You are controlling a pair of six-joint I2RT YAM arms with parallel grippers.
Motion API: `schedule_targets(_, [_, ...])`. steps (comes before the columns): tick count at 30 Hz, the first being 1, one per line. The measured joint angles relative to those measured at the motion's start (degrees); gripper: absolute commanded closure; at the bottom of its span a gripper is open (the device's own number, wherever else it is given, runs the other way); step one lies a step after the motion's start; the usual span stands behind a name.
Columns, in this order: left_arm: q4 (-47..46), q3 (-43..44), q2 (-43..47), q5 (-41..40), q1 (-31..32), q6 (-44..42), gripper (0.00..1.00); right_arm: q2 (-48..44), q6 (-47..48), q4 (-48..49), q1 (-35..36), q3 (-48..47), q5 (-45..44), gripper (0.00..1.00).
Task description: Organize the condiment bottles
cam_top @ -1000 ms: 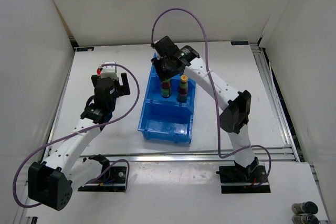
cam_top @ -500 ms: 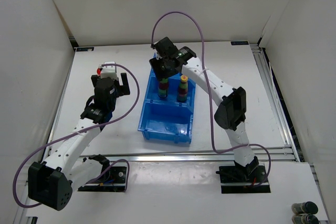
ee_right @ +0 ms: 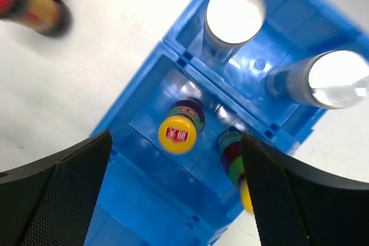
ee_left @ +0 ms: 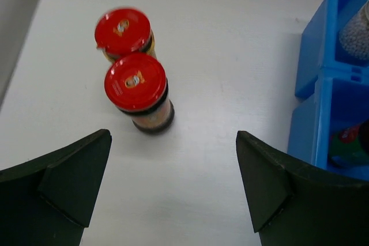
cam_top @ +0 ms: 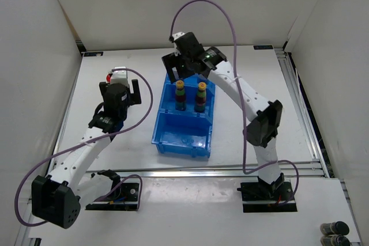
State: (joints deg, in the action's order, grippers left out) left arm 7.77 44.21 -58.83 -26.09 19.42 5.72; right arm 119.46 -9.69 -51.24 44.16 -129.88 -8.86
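Two yellow-capped dark bottles (cam_top: 180, 93) (cam_top: 200, 95) stand upright in the middle compartment of the blue bin (cam_top: 163, 125). My right gripper (cam_top: 180, 72) hovers open just above and behind them. In the right wrist view the left one's cap (ee_right: 177, 133) shows between the open fingers and the other (ee_right: 239, 171) is near the right finger. Two silver-capped bottles (ee_right: 235, 7) (ee_right: 337, 79) stand in the far compartment. Two red-capped squat bottles (ee_left: 137, 84) (ee_left: 124, 31) stand on the table left of the bin, ahead of my open, empty left gripper (ee_left: 173, 136).
The bin's near compartment (cam_top: 180, 136) holds no bottle. The bin's blue wall (ee_left: 331, 84) lies to the right of the left gripper. White enclosure walls (cam_top: 57, 38) surround the table. A purple cable (cam_top: 202, 5) loops above the right arm.
My right gripper has opened, let go of the left yellow-capped bottle in the middle compartment, and lifted back toward the far end. The left arm has stayed still.
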Motion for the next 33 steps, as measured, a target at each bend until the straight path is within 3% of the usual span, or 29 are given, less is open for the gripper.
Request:
schedule_targets(2, [3.56,3.43,-2.29,0.63,-1.33,1.60,0.00,-3.67,0.17,0.00,0.00,-0.11,-0.35,0.04])
schedule_targets(6, [13.14,18.69,-12.76,5.97,-10.05,9.46,0.00,-13.46,0.48,0.46,0.00,0.26,-0.59,0.03])
schedule_targets(10, [18.80,29.33,-21.11,6.58,-13.31,16.52,0.00,-25.77,-0.11,3.32,0.00,6.99,0.72,0.02])
schedule_targets(15, [24.98,29.75,-22.97,6.80,-13.64,22.64,0.00,-38.14,-3.32,6.19,0.00,21.35,4.90,0.01])
schedule_targets(21, [28.57,30.16,-26.77,7.91,-15.15,26.01,0.00,-42.88,-4.85,6.60,0.00,33.66,7.48,0.01])
schedule_targets(33, [29.83,32.74,-36.30,8.22,-17.20,25.33,0.00,-51.34,-2.91,3.87,0.00,40.76,4.17,0.01])
